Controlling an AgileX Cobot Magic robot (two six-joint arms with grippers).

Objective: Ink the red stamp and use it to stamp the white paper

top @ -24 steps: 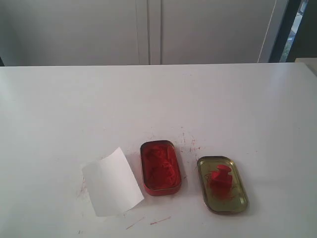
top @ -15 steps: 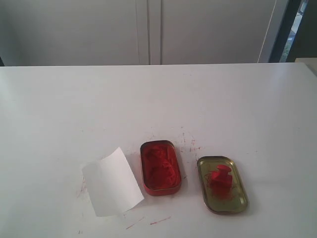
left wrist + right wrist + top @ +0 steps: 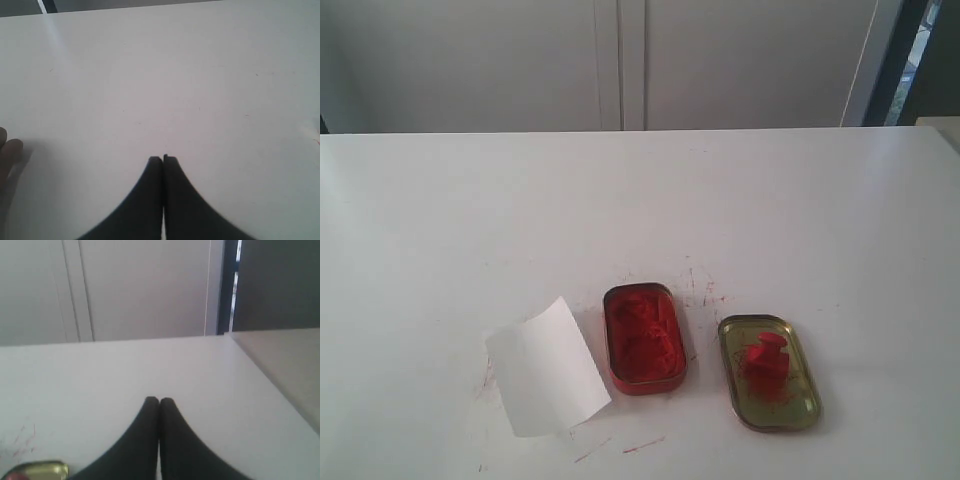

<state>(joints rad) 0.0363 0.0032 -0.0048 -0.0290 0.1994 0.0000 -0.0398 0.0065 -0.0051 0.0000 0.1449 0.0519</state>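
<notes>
You see soft, even light on the counter (image 3: pixel 640 200), faint shadows; left claw (image 3: pixel 163 159) and right claw (image 3: pixel 159 400) look dark.

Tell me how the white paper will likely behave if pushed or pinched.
The white paper probably flops: it is a thin slip and one edge curls up off the table. Likely very light, so a push would slide it across the smooth top. The lifted edge may offer a pinch point.
</notes>
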